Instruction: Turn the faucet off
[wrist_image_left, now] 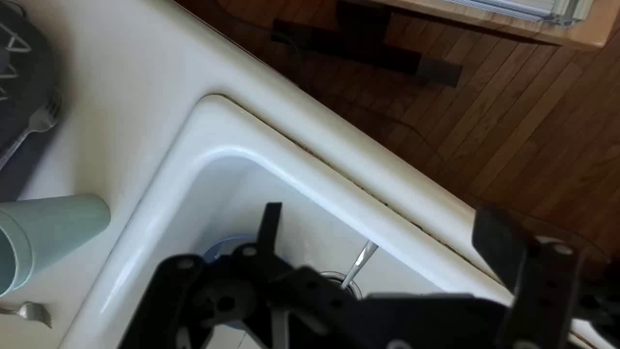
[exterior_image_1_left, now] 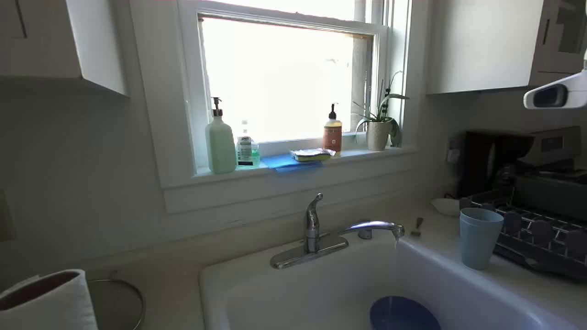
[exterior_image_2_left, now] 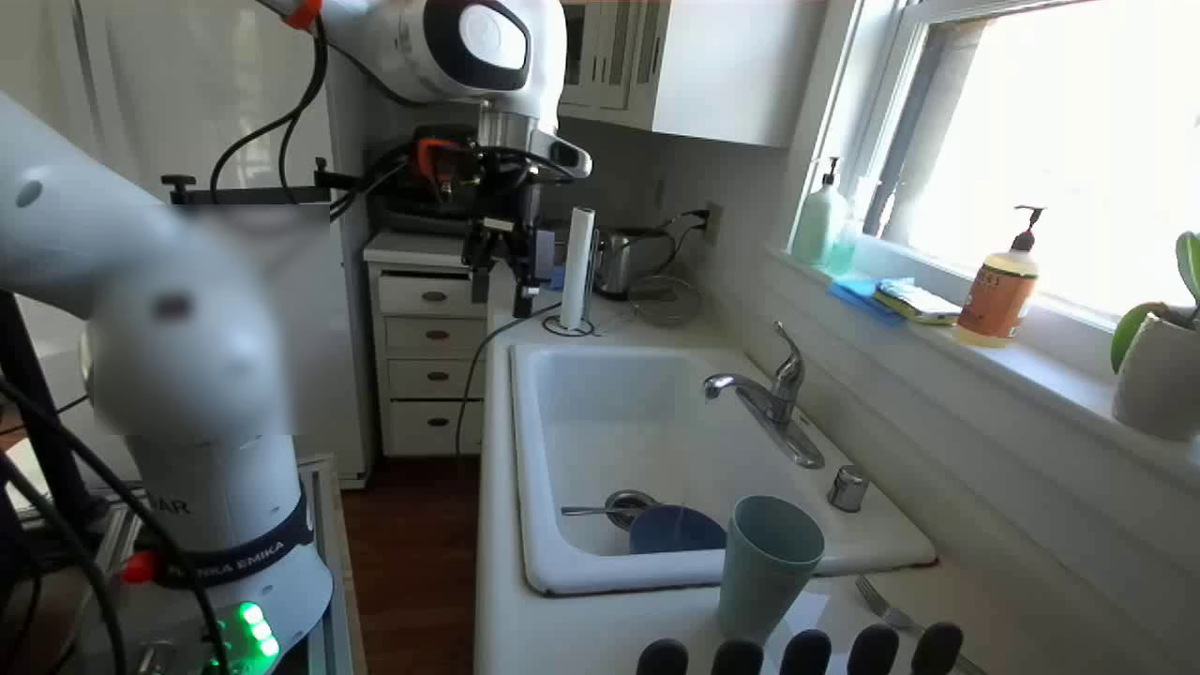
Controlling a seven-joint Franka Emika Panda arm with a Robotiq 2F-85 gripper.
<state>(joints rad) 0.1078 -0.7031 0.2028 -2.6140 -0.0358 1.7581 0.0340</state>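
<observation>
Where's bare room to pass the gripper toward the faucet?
Free: over the white sink, between the white paper-towel roll and silver metal faucet. Crowded: white counter around the tapered pale-blue cup, silver fork and dark dish rack.

Kitchen, sink (exterior_image_2_left: pixel 637 570) with faucet (exterior_image_1_left: pixel 312 231) below a window (exterior_image_1_left: pixel 279 78), dish rack (exterior_image_1_left: pixel 542 232), toaster (exterior_image_2_left: pixel 630 264), wall cabinets (exterior_image_1_left: pixel 481 46)

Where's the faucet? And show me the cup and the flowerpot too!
Faucet (exterior_image_2_left: pixel 782 404): in an exterior view, on the upright body just below the handle.
Cup (wrist_image_left: pixel 59 233): in the wrist view, on its outer side.
Flowerpot (exterior_image_1_left: pixel 377 136): in an exterior view, on its front.
</observation>
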